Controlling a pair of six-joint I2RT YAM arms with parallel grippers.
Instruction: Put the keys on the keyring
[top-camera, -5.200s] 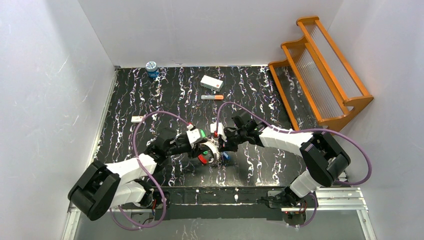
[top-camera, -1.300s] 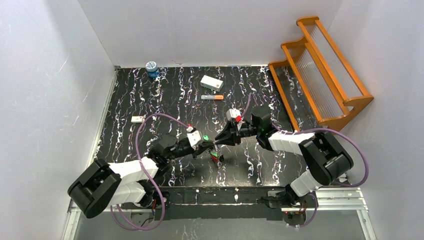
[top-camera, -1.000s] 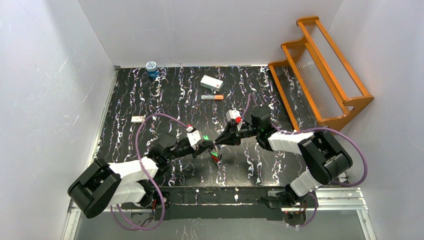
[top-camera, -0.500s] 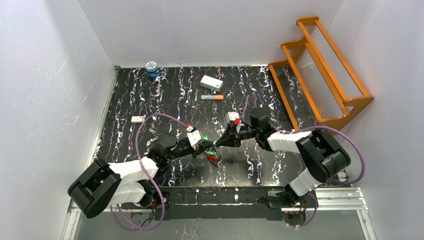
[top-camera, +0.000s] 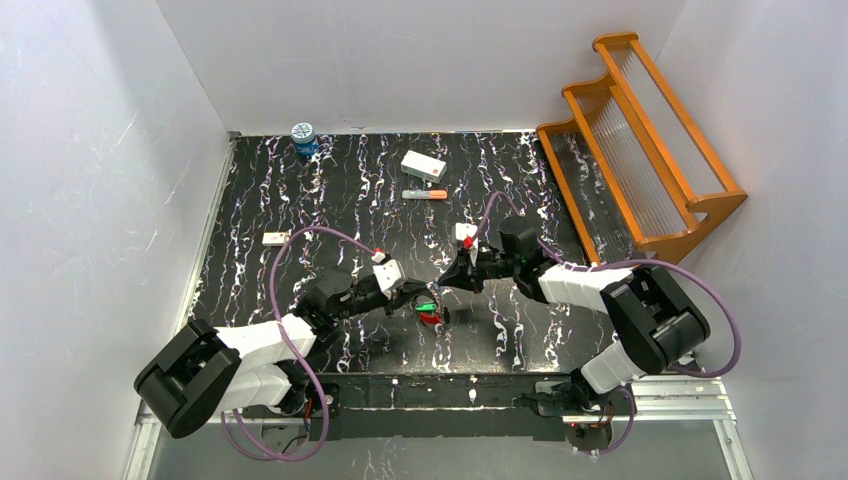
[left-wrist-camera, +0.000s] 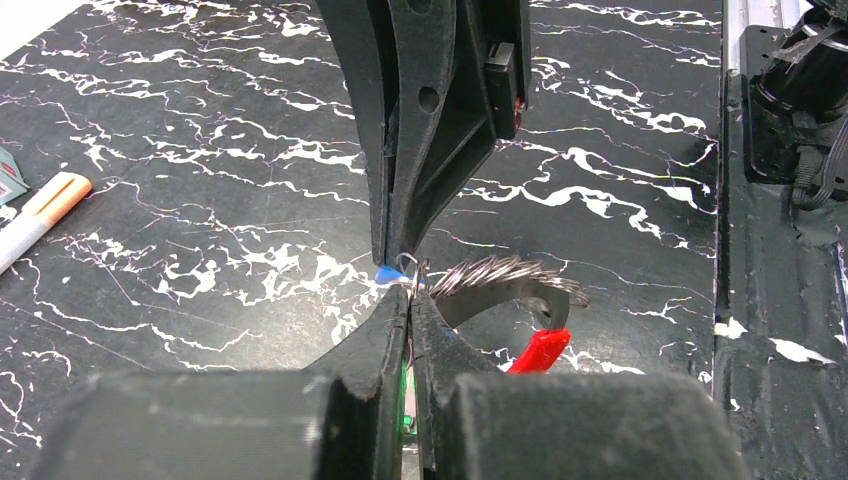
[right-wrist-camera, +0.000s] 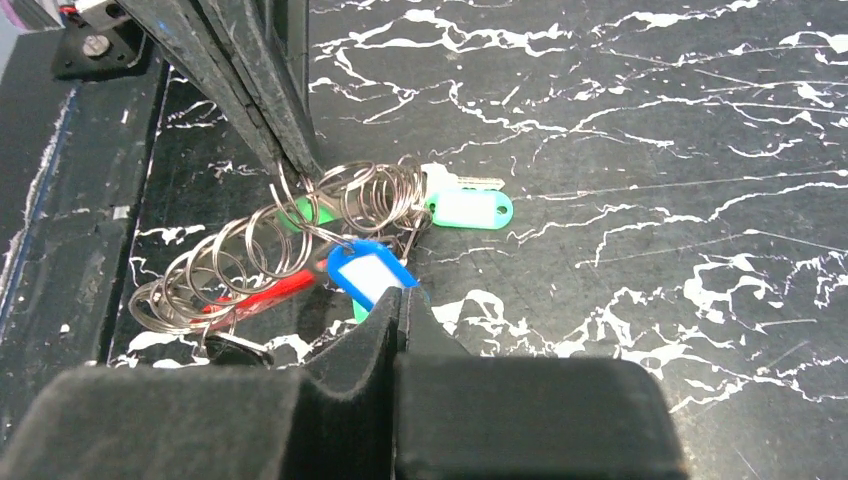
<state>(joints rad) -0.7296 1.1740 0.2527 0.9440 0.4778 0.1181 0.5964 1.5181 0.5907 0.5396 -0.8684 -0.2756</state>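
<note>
The keyring (right-wrist-camera: 262, 258) is a curved chain of silver rings with a red part (right-wrist-camera: 262, 292); it hangs just above the table at centre (top-camera: 431, 310). My left gripper (left-wrist-camera: 410, 296) is shut on one of its end rings, green plastic showing between the fingers. My right gripper (right-wrist-camera: 401, 300) is shut on the blue-tagged key (right-wrist-camera: 366, 273), tip to tip with the left gripper (right-wrist-camera: 302, 162). The blue tag's small ring touches the chain. A green-tagged key (right-wrist-camera: 468, 210) lies beside the coil. From the left wrist, the right gripper (left-wrist-camera: 396, 262) comes down onto the blue tag (left-wrist-camera: 386, 277).
An orange wooden rack (top-camera: 640, 140) stands at the back right. A white box (top-camera: 423, 165), an orange-tipped marker (top-camera: 425, 194), a blue-lidded jar (top-camera: 303, 137) and a small white piece (top-camera: 273, 238) lie farther back. White walls close three sides.
My right jaws have closed on the blue key tag at the left gripper's tip. The keyring bundle has swung a little; the left gripper has closed.
</note>
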